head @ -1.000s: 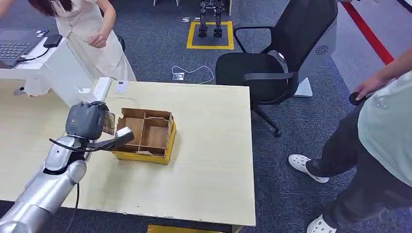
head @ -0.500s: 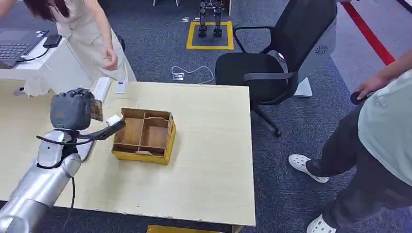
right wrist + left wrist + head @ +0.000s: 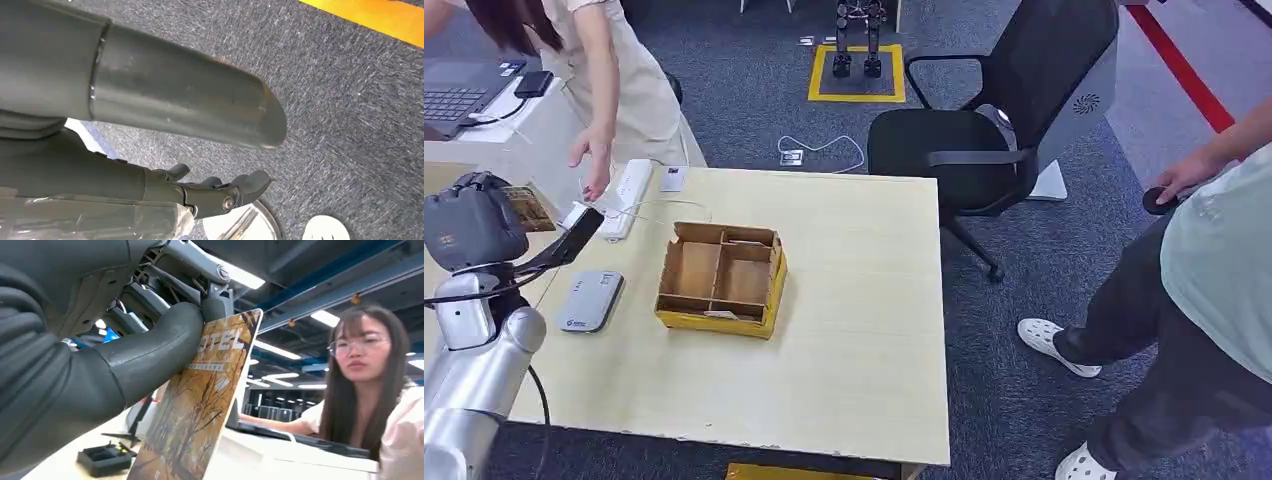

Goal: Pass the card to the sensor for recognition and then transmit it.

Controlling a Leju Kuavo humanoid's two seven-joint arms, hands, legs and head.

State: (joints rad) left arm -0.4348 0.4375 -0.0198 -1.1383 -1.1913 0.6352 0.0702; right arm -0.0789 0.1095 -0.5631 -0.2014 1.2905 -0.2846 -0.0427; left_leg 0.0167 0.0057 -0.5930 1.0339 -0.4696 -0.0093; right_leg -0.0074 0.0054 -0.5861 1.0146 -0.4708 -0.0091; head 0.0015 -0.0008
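The left robot hand [image 3: 474, 232] is raised at about nine o'clock in the head view, over the left part of the table [image 3: 864, 330], and it pinches the card [image 3: 200, 405] between thumb and a finger; the card, printed with autumn trees and the letters "TEL", stands nearly upright and a little tilted in the left wrist view. On the table, toward nine o'clock of the divided cardboard box [image 3: 722, 280] and just apart from it, lies the grey sensor [image 3: 590, 300], flat and with nothing over it. A white power strip [image 3: 624, 185] lies near the table's far left corner at around ten o'clock, with a thin white cable looping from it. A person [image 3: 604, 70] in a light dress leans in from eleven o'clock with one hand lowered over the power strip. A black office chair [image 3: 984, 130] stands at one o'clock beyond the table, and another person [image 3: 1214, 290] stands at three o'clock. The right robot hand [image 3: 220, 192] hangs over grey carpet, its fingers apparently loose and holding nothing, though the angle is poor
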